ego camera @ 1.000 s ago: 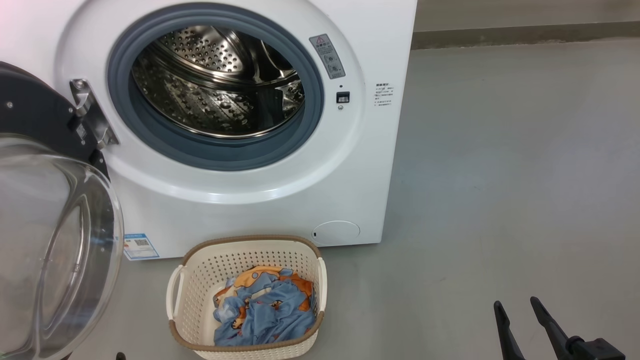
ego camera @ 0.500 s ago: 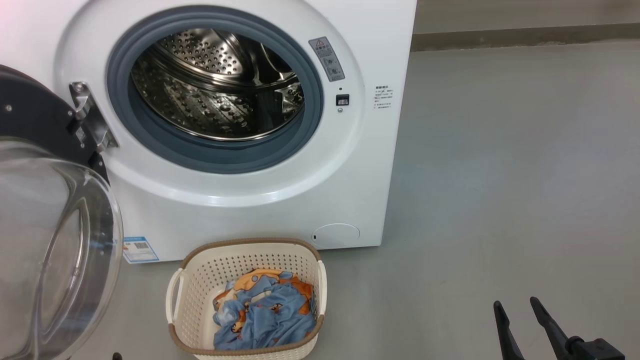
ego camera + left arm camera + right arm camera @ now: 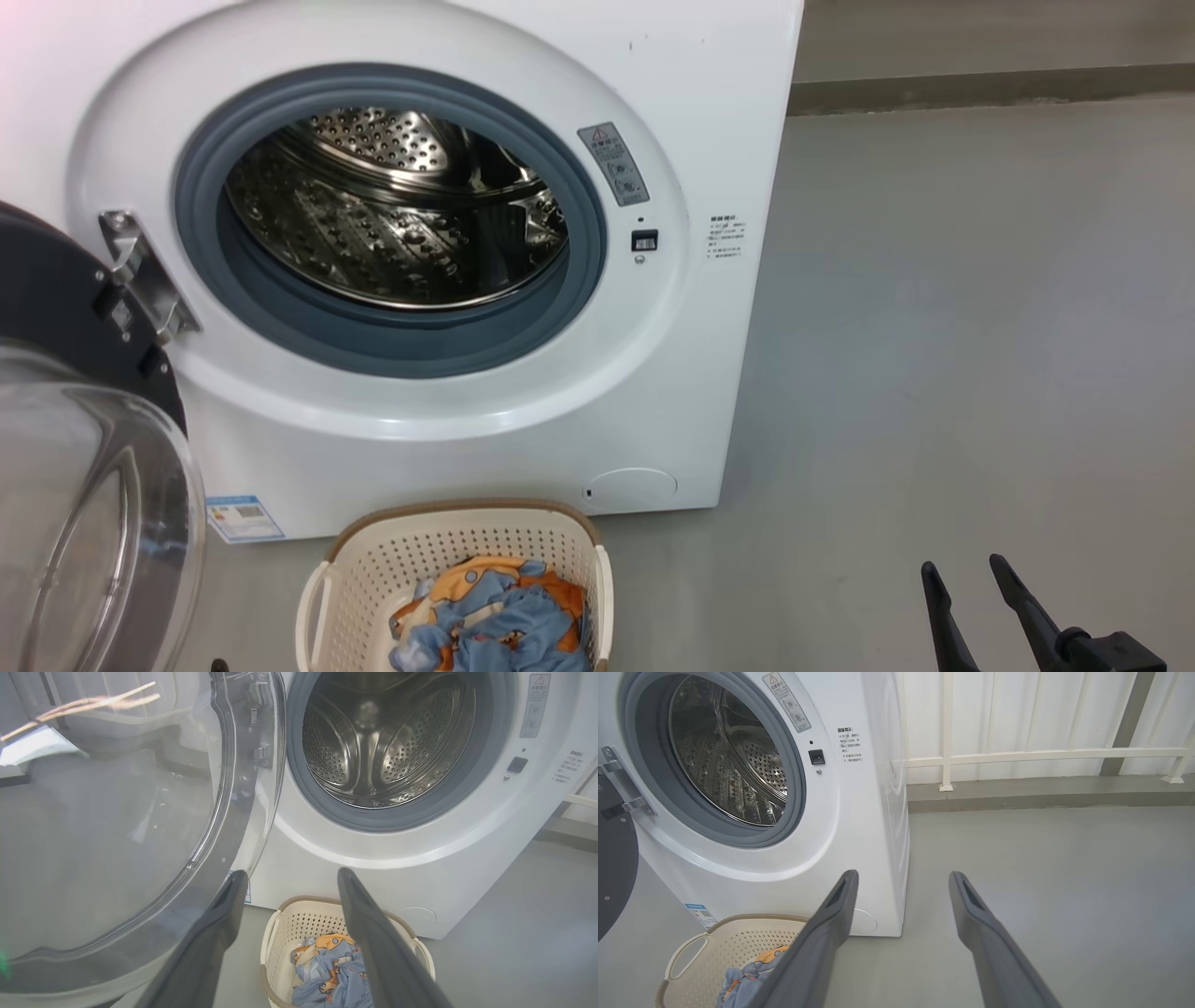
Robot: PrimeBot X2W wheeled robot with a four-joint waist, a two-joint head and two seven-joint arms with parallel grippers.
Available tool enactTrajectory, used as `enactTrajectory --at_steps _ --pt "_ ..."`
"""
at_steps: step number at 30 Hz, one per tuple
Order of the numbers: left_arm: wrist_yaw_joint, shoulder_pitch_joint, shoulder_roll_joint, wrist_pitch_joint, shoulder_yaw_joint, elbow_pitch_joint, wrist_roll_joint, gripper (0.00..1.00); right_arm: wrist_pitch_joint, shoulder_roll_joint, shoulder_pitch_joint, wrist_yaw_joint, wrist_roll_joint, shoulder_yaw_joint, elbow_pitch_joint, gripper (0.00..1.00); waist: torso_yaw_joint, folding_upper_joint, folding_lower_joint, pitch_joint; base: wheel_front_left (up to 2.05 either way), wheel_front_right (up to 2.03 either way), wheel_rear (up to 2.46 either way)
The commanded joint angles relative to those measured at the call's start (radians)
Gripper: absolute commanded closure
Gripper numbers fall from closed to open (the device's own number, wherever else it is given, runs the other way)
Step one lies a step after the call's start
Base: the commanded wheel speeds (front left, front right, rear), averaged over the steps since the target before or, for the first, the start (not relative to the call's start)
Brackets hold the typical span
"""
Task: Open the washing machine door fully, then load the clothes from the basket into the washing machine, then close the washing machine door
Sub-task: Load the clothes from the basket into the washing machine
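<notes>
The white washing machine [image 3: 523,392] stands with its steel drum [image 3: 392,215] exposed. Its door [image 3: 56,308] hangs swung out to the left on the metal hinge, and the clear glass bowl [image 3: 117,835] bulges toward me. On the floor in front sits the cream basket [image 3: 448,551], holding blue and orange clothes [image 3: 495,625]. My right gripper [image 3: 962,562] hovers open over bare floor, to the right of the basket. In the left wrist view, my left gripper [image 3: 293,871] is open and empty, just right of the glass bowl and above the basket [image 3: 299,919].
Grey floor [image 3: 980,327] stretches to the right of the machine. A low kerb and white railing [image 3: 1017,756] run behind it. The swung-out door takes up the room at the left. A round cap [image 3: 630,487] sits low on the machine's front.
The whole head picture has shifted down and the machine looks nearer, so the camera has moved. The door, basket and clothes keep their places, and the right gripper stays open.
</notes>
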Motion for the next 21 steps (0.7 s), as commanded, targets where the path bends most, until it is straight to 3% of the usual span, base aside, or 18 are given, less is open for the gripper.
enactTrajectory --at_steps 1,21 --pt "-0.002 -0.026 0.005 -0.01 0.033 -0.017 0.008 0.0 -0.012 -0.006 -0.041 0.002 -0.004 0.023 -0.024 0.0 0.0 0.0 0.0 -0.001 0.74 -0.74 0.0" --pt "-0.002 -0.021 0.005 -0.01 0.007 -0.048 0.021 0.0 -0.012 -0.003 -0.042 0.002 -0.005 0.026 -0.028 0.0 -0.004 0.0 0.0 0.013 0.12 -0.12 0.0"
